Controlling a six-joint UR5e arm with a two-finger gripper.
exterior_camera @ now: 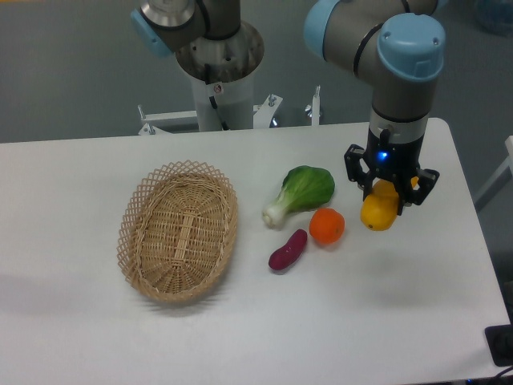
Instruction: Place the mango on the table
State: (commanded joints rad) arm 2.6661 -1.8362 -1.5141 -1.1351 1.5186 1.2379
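Observation:
The mango (pixel 379 211) is a yellow-orange oblong fruit held between the fingers of my gripper (pixel 389 195) at the right side of the white table (pixel 361 321). The gripper is shut on it, pointing straight down. The mango's top is hidden by the fingers. It hangs well above the tabletop, to the right of the round orange (pixel 327 226).
A green leafy vegetable (pixel 301 192) lies left of the gripper. A purple oblong vegetable (pixel 288 250) lies below it. An oval wicker basket (pixel 179 230) sits at the left and holds nothing. The table's right edge (pixel 473 224) is close to the gripper.

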